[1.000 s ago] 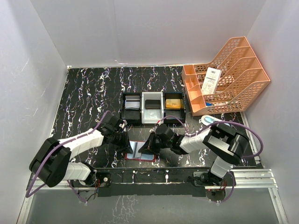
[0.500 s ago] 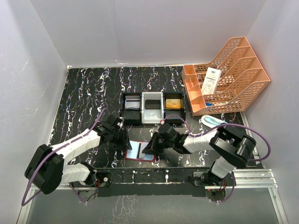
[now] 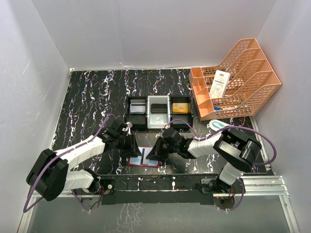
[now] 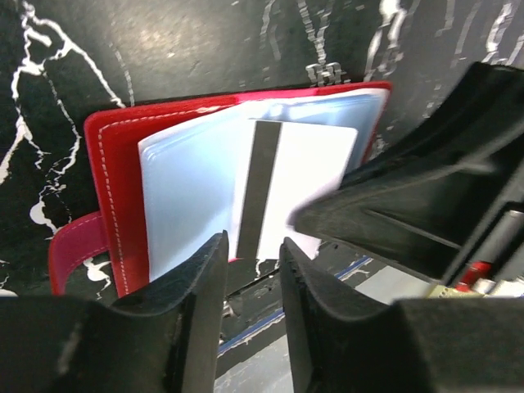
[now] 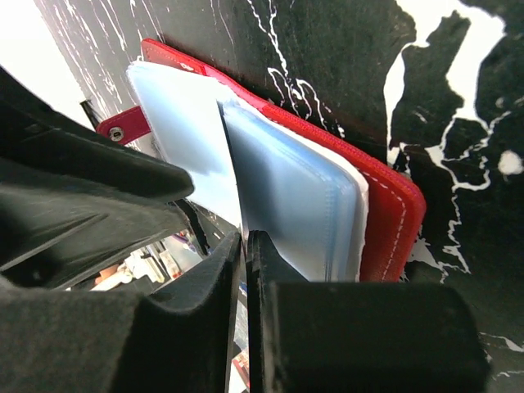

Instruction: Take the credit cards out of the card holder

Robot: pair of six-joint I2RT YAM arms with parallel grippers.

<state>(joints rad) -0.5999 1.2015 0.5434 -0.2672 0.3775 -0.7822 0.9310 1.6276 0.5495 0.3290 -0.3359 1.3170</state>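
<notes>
The dark-red card holder (image 3: 138,165) lies open on the black marbled table near its front edge. It shows red with light-blue plastic sleeves in the left wrist view (image 4: 110,164) and the right wrist view (image 5: 393,213). A white credit card (image 3: 146,155) with a dark stripe (image 4: 304,176) lies over its right half. My right gripper (image 3: 152,154) is at the card's right edge, its jaws (image 5: 244,239) shut on a thin card edge. My left gripper (image 3: 133,145) hovers at the holder's left half, jaws (image 4: 250,250) slightly apart and empty.
A black-and-white three-compartment tray (image 3: 148,112) holding cards stands just behind the card holder. An orange mesh file rack (image 3: 243,82) is at the back right. A small white-and-blue object (image 3: 218,125) lies right of the tray. The metal base rail (image 3: 257,182) runs along the front edge.
The white card with the dark stripe still shows over the holder. Both grippers have shifted slightly closer together over it.
</notes>
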